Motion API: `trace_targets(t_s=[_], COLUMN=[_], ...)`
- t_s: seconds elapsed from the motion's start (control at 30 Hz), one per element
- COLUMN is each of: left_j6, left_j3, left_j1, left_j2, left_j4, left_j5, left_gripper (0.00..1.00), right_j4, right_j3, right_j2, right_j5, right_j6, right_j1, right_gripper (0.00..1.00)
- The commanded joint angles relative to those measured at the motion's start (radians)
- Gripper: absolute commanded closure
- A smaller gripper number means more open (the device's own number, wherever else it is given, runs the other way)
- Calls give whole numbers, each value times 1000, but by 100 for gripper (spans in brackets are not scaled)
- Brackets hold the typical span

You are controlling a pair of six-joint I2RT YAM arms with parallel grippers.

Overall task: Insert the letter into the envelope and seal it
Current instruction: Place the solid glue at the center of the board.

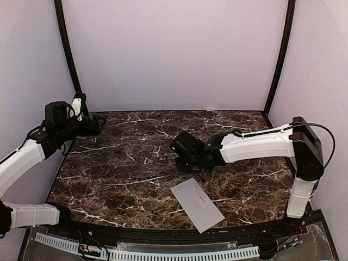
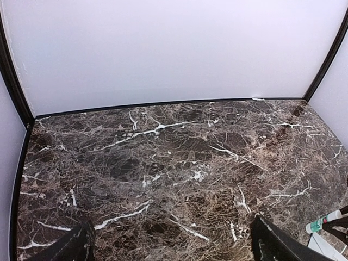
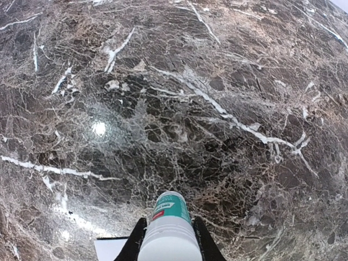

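Observation:
The grey-white envelope (image 1: 196, 204) lies flat and closed on the marble table, near the front, right of centre. The letter is not in view. My right gripper (image 1: 194, 167) hovers just behind the envelope's far corner and is shut on a white glue stick with a teal label (image 3: 173, 217), fingers (image 3: 136, 239) on both its sides. A corner of the envelope (image 3: 111, 247) shows below it. My left gripper (image 1: 97, 124) is raised at the far left, open and empty (image 2: 174, 239). The glue stick (image 2: 324, 222) also shows at the left wrist view's right edge.
The dark marble table (image 1: 125, 163) is bounded by white walls and black corner posts (image 1: 68, 49). A black lip and a white toothed strip (image 1: 163, 253) run along the front edge. The right arm (image 1: 261, 144) reaches in across the right side.

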Motion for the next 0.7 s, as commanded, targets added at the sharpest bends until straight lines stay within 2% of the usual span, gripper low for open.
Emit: trace_targets(t_s=[0.0,0.43,0.67], left_j6=[-9,-9,-8], left_j3=[-16,-15,-15], left_j1=[4,4,4], left_j2=[-4,5,7], left_j4=[2,3,3], left_j5=[-25,-59,-56], left_gripper=[2,3,3], right_j4=[82,88,80], right_j3=[59,75,74], right_j2=[31,103,115], right_j5=[19,33,36], right_j6=[-40,-58,-63], right_j1=[-7,-7,-7], right_gripper=[89,80,64])
